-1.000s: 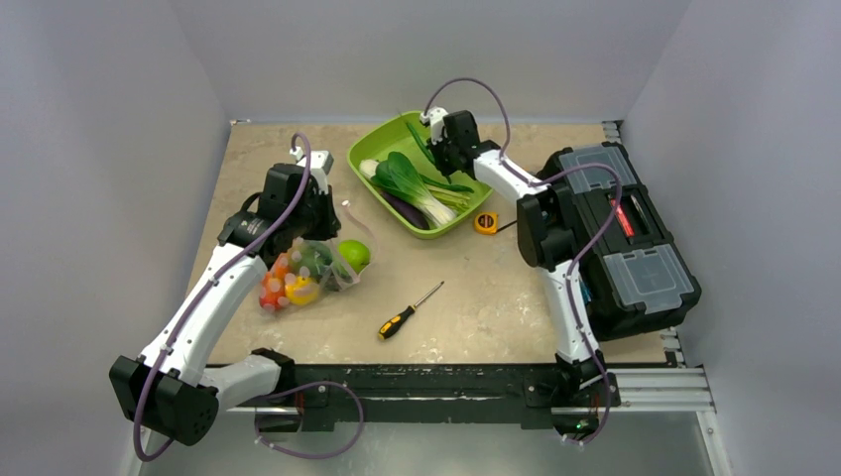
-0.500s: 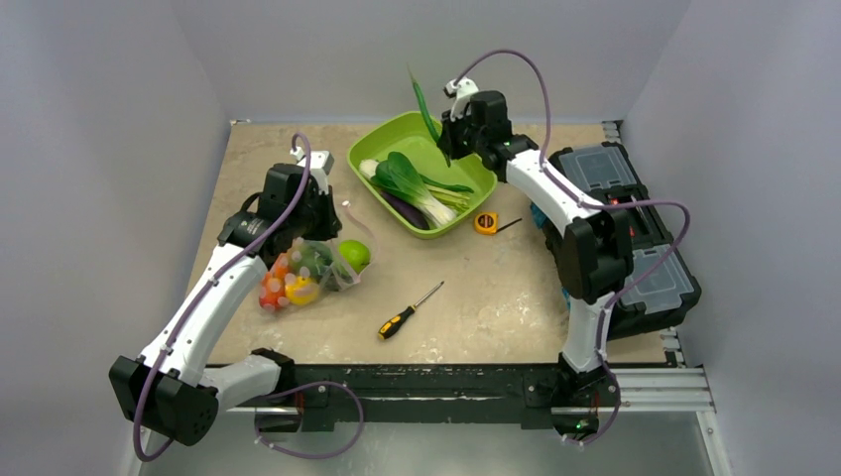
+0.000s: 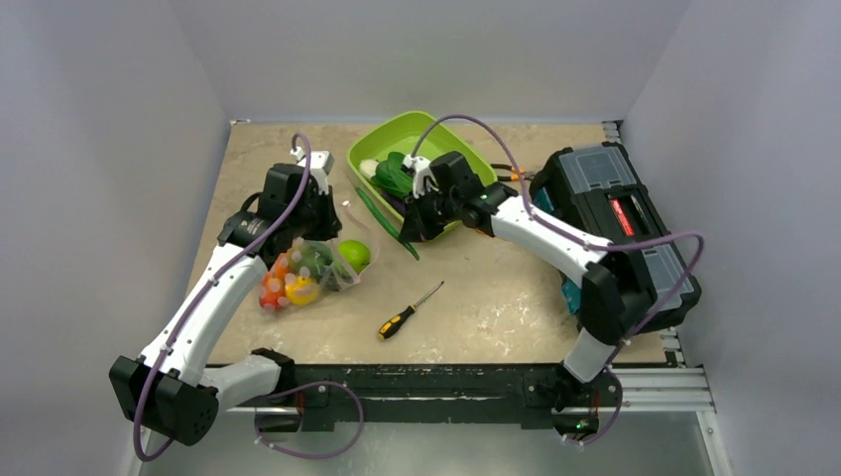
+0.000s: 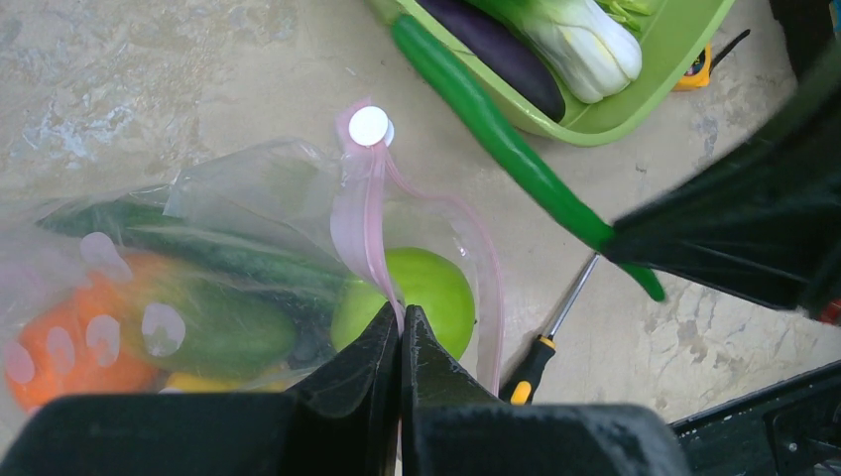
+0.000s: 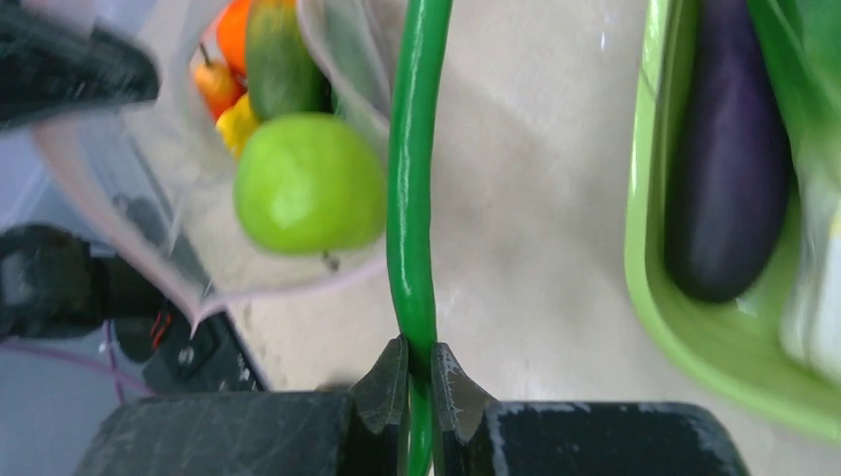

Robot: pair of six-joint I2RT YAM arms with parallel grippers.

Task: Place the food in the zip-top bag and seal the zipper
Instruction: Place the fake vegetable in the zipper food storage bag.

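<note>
The clear zip-top bag (image 3: 302,270) lies left of centre with orange, yellow and green food inside. A green apple (image 3: 354,254) sits at its mouth. My left gripper (image 4: 401,315) is shut on the pink zipper (image 4: 362,228), holding the mouth edge up. My right gripper (image 5: 420,357) is shut on a long thin green vegetable (image 5: 412,198), which hangs over the table between the tray and the bag mouth. Seen from the top camera, the vegetable (image 3: 382,220) slants down to the right, and the right gripper (image 3: 409,220) is just right of the bag.
The lime-green tray (image 3: 372,149) at the back holds a purple eggplant (image 5: 729,188) and bok choy (image 4: 585,40). A black-and-yellow screwdriver (image 3: 409,310) lies in front of the bag. A black toolbox (image 3: 620,228) fills the right side.
The right arm lifted the long green vegetable out of the tray, raised it high, then swung it down and left toward the bag mouth. The left arm has not moved.
</note>
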